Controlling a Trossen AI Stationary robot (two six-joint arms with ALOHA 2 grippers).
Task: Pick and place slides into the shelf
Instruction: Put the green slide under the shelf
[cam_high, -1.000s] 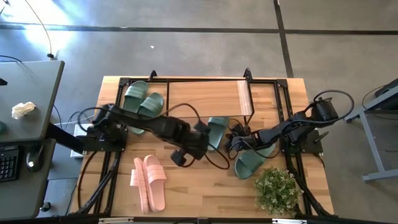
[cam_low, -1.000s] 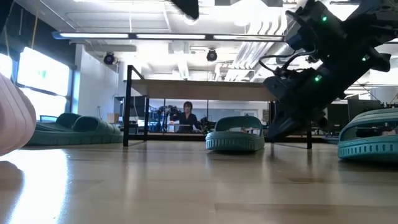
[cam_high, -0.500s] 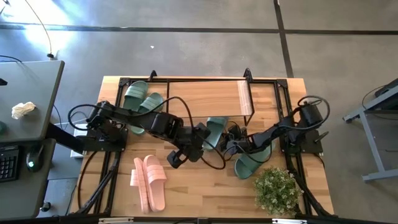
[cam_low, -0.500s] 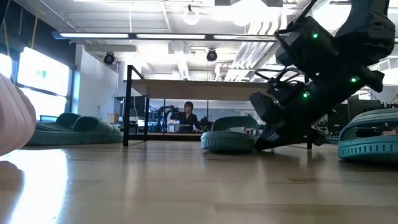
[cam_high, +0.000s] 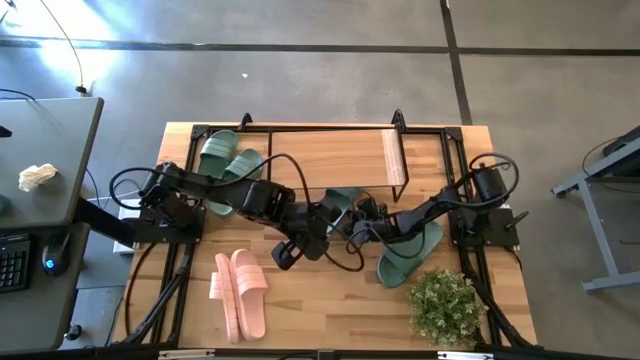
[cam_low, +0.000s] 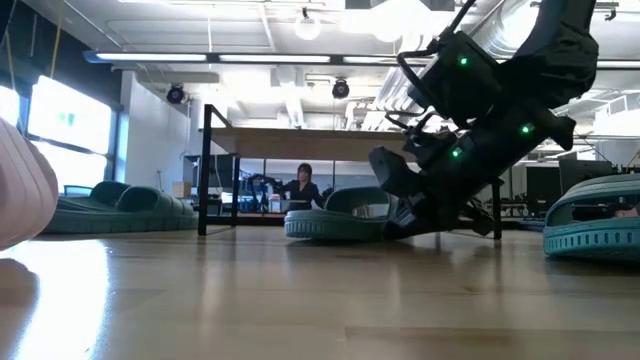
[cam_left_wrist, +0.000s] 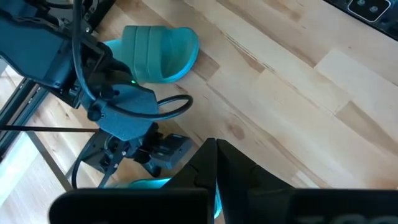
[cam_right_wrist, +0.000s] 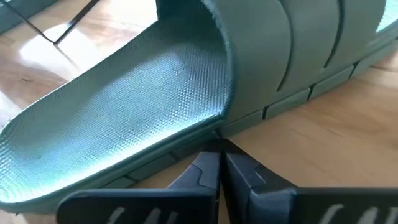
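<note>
No brand, label or lettering can be read on anything here. Nearest the front edge of the wooden tabletop (cam_high: 330, 300) lie two pale pink slides (cam_high: 240, 292), side by side and touching, and to the right of them a small green potted plant (cam_high: 443, 306). Just behind the plant lies one sage-green slide (cam_high: 405, 263), flat on its sole, with a broad ridged strap. At the middle of the table both arms meet over a second sage-green slide (cam_high: 343, 203), which lies just in front of the shelf (cam_high: 330, 158); in the low view this slide (cam_low: 330, 218) rests on the boards with the dark arms just to its right. The right gripper (cam_right_wrist: 219, 163) has its two fingers pressed together, their tips against the edge of that slide's sole (cam_right_wrist: 112, 118), whose footbed is finely textured and whose strap carries raised bands. The left gripper (cam_high: 318, 232) hangs just beside the same slide; its fingers are closed together. Farther back, at the left end of the shelf, two more sage-green slides (cam_high: 228, 160) lie together as a pair. That makes six slides counted: four green, two pink. The shelf has a light plank top and a thin black frame. Off the table's left stands a grey desk (cam_high: 45, 160) with a crumpled cloth (cam_high: 38, 177).
</note>
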